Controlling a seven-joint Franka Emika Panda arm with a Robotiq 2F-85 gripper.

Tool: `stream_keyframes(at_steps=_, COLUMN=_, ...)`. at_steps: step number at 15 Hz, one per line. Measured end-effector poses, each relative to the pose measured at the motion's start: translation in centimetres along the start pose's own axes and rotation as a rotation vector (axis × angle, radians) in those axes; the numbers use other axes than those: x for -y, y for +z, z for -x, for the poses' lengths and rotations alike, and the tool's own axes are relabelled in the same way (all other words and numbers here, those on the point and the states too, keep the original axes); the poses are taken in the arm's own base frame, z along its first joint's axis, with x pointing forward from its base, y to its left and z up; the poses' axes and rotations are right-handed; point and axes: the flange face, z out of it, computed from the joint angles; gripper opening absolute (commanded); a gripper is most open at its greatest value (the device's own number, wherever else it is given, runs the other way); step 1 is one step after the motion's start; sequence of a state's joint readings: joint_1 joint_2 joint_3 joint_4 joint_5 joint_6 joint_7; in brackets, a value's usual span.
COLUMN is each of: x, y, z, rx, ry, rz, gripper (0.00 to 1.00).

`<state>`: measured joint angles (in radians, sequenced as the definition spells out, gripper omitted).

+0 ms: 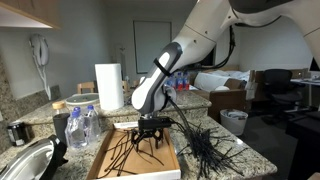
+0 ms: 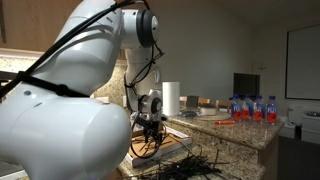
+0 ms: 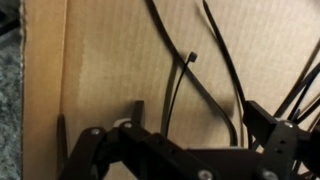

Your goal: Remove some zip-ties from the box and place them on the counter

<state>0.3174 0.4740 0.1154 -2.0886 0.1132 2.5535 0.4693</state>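
Observation:
The shallow cardboard box lies on the granite counter with black zip-ties scattered inside. My gripper hangs low over the box's far end, jaws open. In the wrist view the gripper is open just above the brown box floor, and a looped zip-tie runs between its fingers without being pinched. More zip-ties lie in a spread pile on the counter beside the box; this pile and the gripper also show in an exterior view.
Water bottles and a paper-towel roll stand just behind the box. A shiny metal object lies beside it. Blue-capped bottles stand on a raised ledge. The box's wall borders the counter in the wrist view.

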Motion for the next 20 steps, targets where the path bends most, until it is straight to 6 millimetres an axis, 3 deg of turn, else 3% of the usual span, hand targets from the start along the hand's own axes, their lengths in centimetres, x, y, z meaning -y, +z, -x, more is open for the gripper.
stream_keyframes(at_steps=5, x=2.2, y=0.9, z=0.1, rx=-0.002, ry=0.008, rz=-0.006, gripper=1.0)
stream_keyframes(at_steps=12, x=6.5, y=0.2, z=-0.7, rx=-0.043, ry=-0.016, rz=-0.044, gripper=1.0)
stream_keyframes(at_steps=20, x=7.2, y=0.6, z=-1.1, rx=-0.044, ry=-0.021, rz=-0.046, gripper=1.0)
